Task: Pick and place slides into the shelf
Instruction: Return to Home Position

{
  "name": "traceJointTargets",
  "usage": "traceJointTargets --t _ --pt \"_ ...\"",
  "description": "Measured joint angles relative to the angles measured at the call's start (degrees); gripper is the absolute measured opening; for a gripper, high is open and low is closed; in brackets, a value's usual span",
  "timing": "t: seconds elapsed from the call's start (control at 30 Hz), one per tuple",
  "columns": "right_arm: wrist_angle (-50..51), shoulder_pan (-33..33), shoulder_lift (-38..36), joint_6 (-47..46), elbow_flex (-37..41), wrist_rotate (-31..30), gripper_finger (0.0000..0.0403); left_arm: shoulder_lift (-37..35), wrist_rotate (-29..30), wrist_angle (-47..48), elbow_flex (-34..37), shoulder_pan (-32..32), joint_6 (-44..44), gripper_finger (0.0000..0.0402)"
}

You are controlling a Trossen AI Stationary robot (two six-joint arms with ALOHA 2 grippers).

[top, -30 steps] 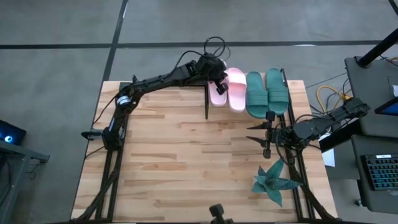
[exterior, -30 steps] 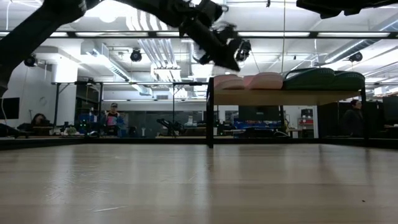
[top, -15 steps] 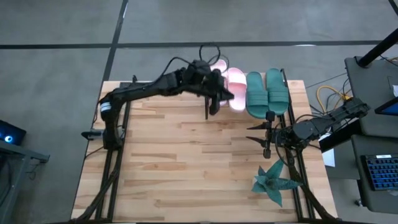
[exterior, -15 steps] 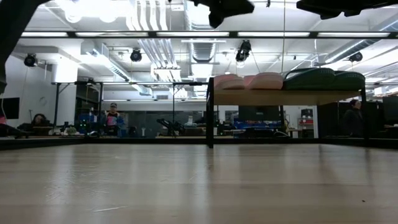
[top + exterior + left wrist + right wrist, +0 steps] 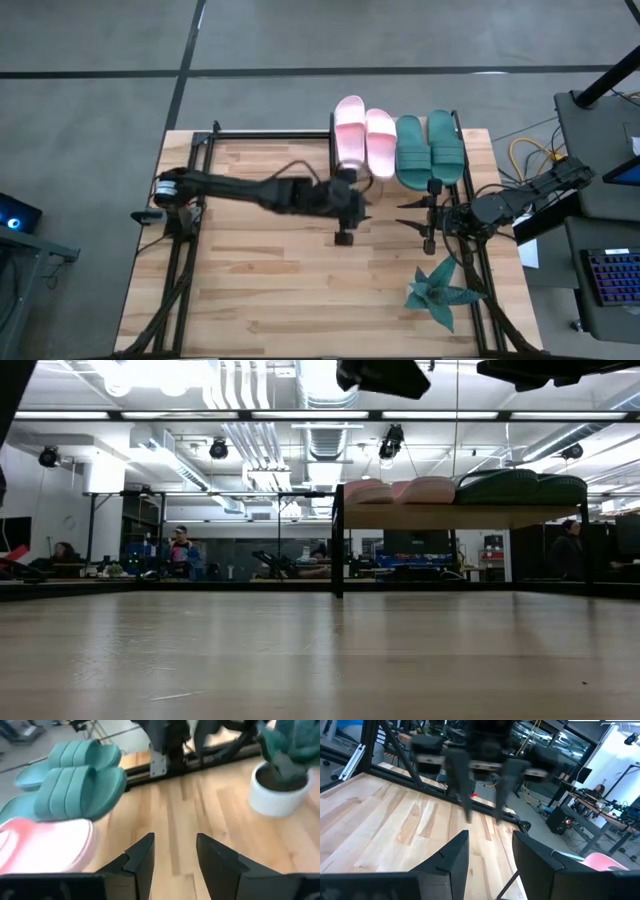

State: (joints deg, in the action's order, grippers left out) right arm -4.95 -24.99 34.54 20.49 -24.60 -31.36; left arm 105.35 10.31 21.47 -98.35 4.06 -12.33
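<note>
I hover the left gripper (image 5: 175, 839) empty, fingers (image 5: 142, 854) apart, just before the shelf (image 5: 450, 517) of slides (image 5: 410, 150); the right gripper (image 5: 490, 836) waits nearby, likewise spread.

We're in a robotics lab, open-plan and industrial. A butcher-block table (image 5: 260, 270) sits on a black frame, with a dark robot arm (image 5: 240, 187) stretched over it. Around the table there's bare grey floor (image 5: 90, 100) crossed by dark seams. Just right of the table, a keyboard (image 5: 612, 275) and loose yellow cable (image 5: 525, 152). Beyond the table's far edge, people (image 5: 181, 548) sit at cluttered desks, and high above the table run exposed ducts (image 5: 240, 440) and strip lights (image 5: 180, 415).
</note>
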Motion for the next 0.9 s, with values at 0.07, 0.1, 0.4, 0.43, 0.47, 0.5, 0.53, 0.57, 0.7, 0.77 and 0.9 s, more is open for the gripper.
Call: traceJointTargets --t 0.07,0.1,0.4,0.43,0.47,0.5,0.53,0.57,0.7,0.77,0.9 --pt "0.06 0.0 0.0 -0.21 0.0 -0.02 0.0141 -1.21 2.38 -1.97 2.75 1.85 -0.09 0.0132" --pt "0.13 0.0 0.01 -0.35 0.0 -0.01 0.0141 -2.27 2.48 -3.64 4.43 2.6 -0.05 0.0132" --pt "0.04 0.0 0.08 -0.6 0.02 0.0 0.0141 -18.95 2.51 -25.02 29.46 2.94 3.57 0.0132" --pt "0.15 -0.02 0.02 -0.59 0.04 0.02 0.0141 -21.97 2.41 -26.13 32.56 2.54 4.33 0.0132" --pt "0.07 0.0 0.06 -0.57 0.04 0.02 0.0141 -25.25 2.46 -26.72 35.89 2.17 4.74 0.0132" --pt "0.04 0.0 0.09 -0.57 0.04 0.0 0.0141 -28.5 2.54 -27.35 39.35 1.84 5.42 0.0132" --pt "0.09 -0.01 0.09 -0.55 0.04 0.0 0.0141 -31.7 2.72 -27.93 42.61 1.5 5.88 0.0132" --pt "0.09 -0.02 0.09 -0.55 0.04 0.0 0.0141 -34.94 3.35 -28.93 46.14 1.37 6.04 0.0132" --pt "0.07 0.0 0.11 -0.55 0.02 0.0 0.0141 -48.44 3.84 -35.75 60.44 1.52 5.76 0.0132" --pt "0.04 0.0 0.09 -0.55 0.02 0.0 0.0141 -54.69 4.07 -40.33 67.39 1.6 5.91 0.0132" --pt "0.04 -0.01 0.1 -0.53 0.02 -0.01 0.0141 -65.42 10.29 -47.33 79.14 1.59 5.93 0.0132"
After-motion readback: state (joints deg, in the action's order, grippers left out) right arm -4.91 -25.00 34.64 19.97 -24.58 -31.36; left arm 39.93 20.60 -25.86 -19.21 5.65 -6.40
